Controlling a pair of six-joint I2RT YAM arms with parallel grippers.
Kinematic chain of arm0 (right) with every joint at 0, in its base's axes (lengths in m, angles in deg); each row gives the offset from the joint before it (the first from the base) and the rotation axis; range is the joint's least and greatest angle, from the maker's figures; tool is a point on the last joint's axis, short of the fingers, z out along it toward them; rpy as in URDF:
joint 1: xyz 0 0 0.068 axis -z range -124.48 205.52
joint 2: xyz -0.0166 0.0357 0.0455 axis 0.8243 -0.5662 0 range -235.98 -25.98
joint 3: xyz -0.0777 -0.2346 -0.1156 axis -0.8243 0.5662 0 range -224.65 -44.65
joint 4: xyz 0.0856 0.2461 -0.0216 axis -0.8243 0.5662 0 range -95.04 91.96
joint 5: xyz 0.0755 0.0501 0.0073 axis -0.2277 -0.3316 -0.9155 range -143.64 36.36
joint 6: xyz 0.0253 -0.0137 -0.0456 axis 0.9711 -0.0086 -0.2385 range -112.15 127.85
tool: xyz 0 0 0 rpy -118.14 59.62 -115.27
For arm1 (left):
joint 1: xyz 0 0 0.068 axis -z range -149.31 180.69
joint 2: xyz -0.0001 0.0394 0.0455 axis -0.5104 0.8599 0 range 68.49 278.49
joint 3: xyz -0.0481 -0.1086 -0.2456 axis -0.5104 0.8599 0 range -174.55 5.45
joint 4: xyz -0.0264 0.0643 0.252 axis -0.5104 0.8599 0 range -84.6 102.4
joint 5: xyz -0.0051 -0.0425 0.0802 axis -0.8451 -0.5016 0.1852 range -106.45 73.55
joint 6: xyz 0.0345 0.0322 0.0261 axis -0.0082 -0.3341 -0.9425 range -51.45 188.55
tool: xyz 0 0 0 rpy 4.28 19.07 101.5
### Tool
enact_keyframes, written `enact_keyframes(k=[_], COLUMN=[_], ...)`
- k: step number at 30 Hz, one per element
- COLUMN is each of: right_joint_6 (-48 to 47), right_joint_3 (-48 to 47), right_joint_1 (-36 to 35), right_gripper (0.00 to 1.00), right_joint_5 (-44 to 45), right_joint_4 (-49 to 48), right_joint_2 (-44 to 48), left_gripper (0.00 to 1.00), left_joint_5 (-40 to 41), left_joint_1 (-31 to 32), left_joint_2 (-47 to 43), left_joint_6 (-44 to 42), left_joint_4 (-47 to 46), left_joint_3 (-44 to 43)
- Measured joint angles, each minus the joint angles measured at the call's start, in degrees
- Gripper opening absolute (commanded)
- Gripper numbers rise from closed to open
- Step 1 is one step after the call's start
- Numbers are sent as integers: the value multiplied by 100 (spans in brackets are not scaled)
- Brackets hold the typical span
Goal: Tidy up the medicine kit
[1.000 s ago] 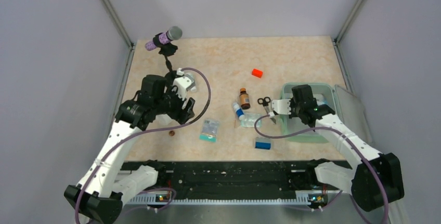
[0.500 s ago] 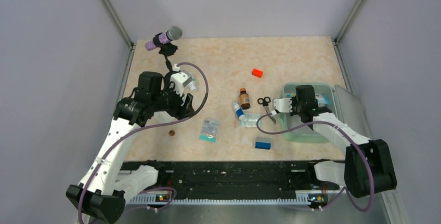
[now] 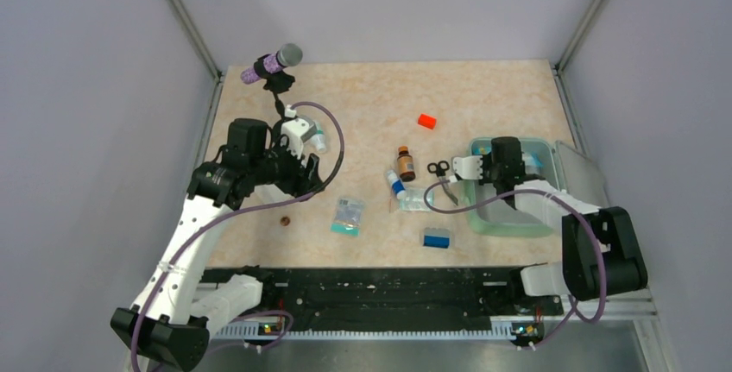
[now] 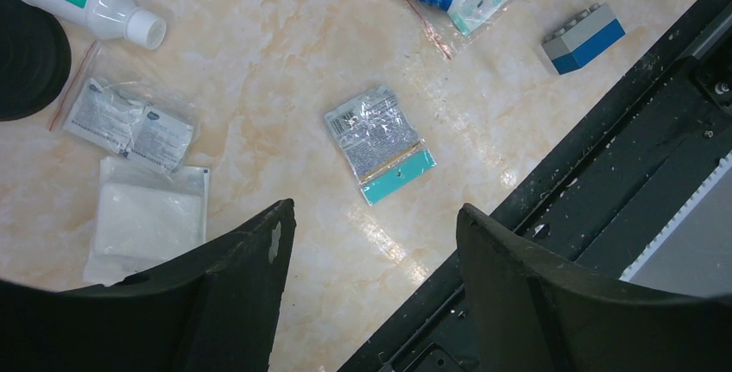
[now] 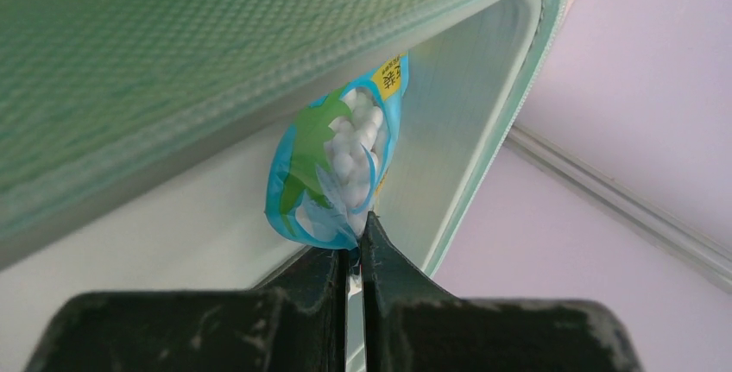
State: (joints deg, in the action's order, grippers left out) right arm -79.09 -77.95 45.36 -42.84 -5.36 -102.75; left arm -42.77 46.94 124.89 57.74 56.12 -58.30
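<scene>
One yellow-labelled packet [image 5: 332,173] — inside medicine kit [image 5: 457,104]

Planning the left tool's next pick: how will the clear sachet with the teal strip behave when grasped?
The sachet is probably floppy: thin crinkled film lying flat on the table. Likely light, since its contents look flat. Its glossy surface may slip, and lying flat it gives the open left tool little edge to pinch.

Beige marbled tabletop [image 3: 483,96], plain pale grey walls [image 3: 388,1]
</scene>
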Motion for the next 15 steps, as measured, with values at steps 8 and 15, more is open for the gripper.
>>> enact_keyframes(k=[8,15], right_joint_6=[101,372], right_joint_3=[7,-79], right_joint_1=[24,33], right_gripper=[19,39], right_joint_5=[15,50], right_joint_4=[-354,-72], right_joint_2=[-426,-435], left_gripper=[73,73], left_joint_5=[-92,-131], left_joint_1=[-31,-37], left_joint_2=[0,0], left_joint_6=[42,42], left_joint_4=[-2,-7], left_joint_3=[0,0])
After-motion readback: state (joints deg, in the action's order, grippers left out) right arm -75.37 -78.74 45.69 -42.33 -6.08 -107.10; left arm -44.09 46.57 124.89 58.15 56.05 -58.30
